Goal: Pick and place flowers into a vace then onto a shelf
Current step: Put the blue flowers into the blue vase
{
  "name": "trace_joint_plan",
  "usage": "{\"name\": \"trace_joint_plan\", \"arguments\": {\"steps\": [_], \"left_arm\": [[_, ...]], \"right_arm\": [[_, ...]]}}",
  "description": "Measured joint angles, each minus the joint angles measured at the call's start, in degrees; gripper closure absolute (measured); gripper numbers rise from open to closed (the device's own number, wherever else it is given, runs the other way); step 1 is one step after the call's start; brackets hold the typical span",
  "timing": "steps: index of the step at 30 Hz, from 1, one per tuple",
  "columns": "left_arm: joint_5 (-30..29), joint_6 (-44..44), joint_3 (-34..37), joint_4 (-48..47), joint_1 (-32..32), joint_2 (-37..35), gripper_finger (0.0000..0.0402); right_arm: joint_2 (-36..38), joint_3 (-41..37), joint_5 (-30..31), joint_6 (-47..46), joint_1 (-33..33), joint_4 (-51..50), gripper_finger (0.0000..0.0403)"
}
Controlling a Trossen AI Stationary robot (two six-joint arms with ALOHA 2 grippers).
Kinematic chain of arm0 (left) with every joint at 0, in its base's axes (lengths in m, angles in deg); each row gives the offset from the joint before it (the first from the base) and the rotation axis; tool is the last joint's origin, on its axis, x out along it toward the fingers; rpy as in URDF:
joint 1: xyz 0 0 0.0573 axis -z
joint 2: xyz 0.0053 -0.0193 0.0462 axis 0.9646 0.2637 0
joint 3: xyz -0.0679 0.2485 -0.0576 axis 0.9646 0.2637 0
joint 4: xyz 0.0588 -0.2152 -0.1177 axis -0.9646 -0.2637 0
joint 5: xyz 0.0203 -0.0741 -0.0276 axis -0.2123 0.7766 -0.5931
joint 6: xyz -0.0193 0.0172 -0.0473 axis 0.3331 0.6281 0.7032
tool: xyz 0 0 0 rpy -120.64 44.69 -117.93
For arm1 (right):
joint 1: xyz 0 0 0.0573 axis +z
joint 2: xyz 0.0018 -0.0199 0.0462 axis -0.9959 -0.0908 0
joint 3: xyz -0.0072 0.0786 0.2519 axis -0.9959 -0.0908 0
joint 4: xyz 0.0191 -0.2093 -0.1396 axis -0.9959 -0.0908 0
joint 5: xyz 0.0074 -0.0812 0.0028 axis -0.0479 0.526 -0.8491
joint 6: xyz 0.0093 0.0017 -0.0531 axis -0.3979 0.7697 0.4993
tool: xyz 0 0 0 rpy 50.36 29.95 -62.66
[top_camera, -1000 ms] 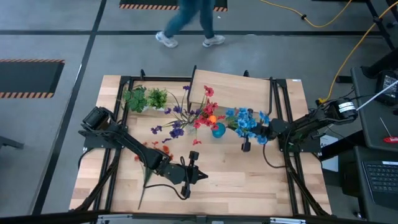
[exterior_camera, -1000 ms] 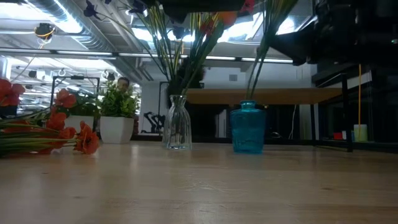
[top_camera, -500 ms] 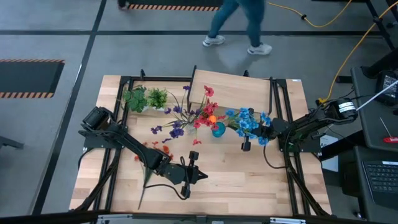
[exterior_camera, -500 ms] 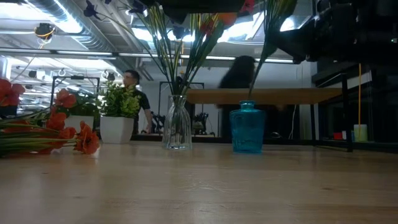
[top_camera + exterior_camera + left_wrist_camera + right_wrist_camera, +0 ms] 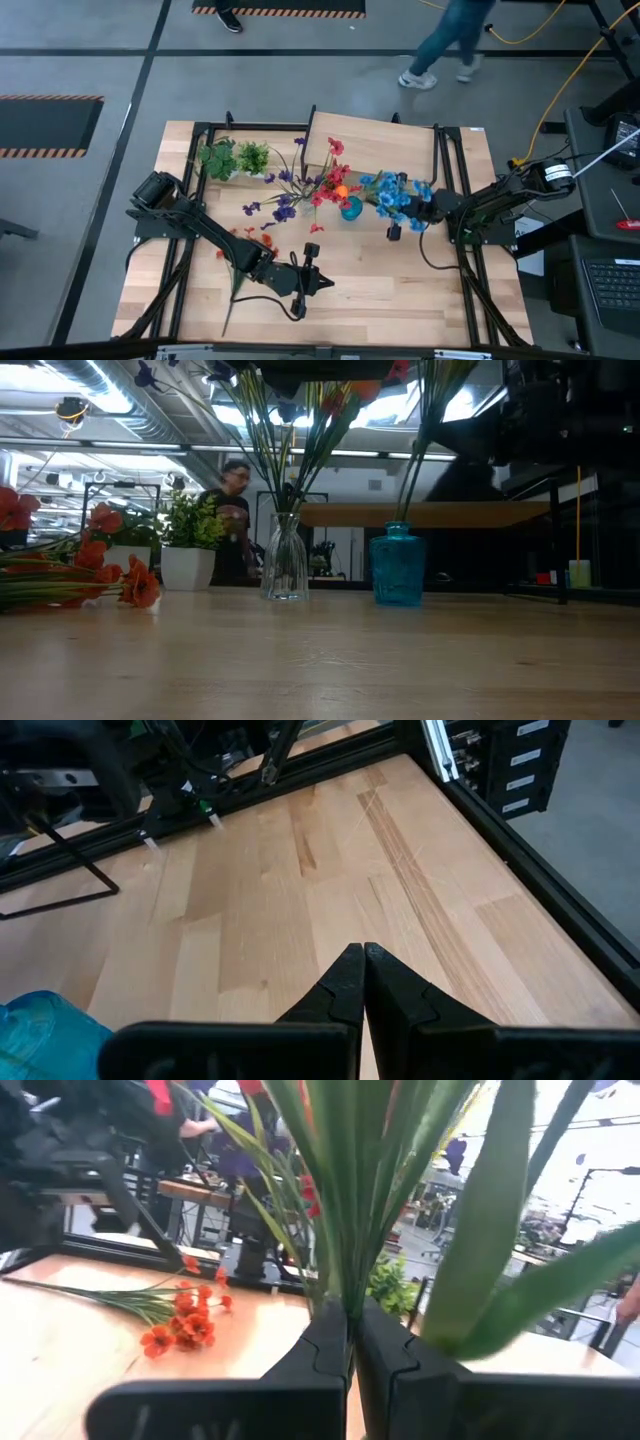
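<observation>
My right gripper (image 5: 408,214) is shut on the blue spray (image 5: 398,196) and holds it above the blue vase (image 5: 351,209). In the low view the spray's stems (image 5: 412,480) slant down to the blue vase's mouth (image 5: 399,528); whether they are inside, I cannot tell. A clear vase (image 5: 285,558) holds purple and red-pink sprays (image 5: 318,186). An orange-red spray (image 5: 245,236) lies flat on the table. The shelf (image 5: 380,140) stands at the far edge. My left gripper (image 5: 326,282) is shut on nothing, near the table's near edge. My right gripper pinches the blue spray's bundle of green stems (image 5: 345,1285) between its two fingers (image 5: 325,1342). It comes level from the table's right, fingers across the upright stems. The blooms stand above the fingers, and the stems' lower part hangs toward the blue vase.
Two green leafy tufts in white pots (image 5: 233,158) stand at the far left. Black frame rails (image 5: 452,190) run along both sides of the table. Bare wood (image 5: 400,290) lies on the near right. A person (image 5: 232,520) walks behind the table.
My right gripper, with the blue spray, has edged slightly toward the table's left, toward the blue vase. People have walked past beyond the far edge.
</observation>
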Motion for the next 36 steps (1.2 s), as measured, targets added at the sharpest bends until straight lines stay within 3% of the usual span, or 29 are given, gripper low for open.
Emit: {"name": "trace_joint_plan", "arguments": {"steps": [11,21,36], "left_arm": [[0.0,-0.09,0.0,-0.01,-0.02,0.01,0.0396],[0.0,-0.05,0.0,0.0,-0.02,0.01,0.0396],[0.0,-0.05,0.0,-0.01,0.0,0.01,0.0396]], "right_arm": [[0.0,0.15,-0.07,-2.09,-0.9,-2.19,0.0401],[-0.8,5.3,-0.16,-3.09,-0.9,-12.54,0.0401],[-4.04,5.97,0.02,-4.93,-0.9,-15.57,0.0399]]}}
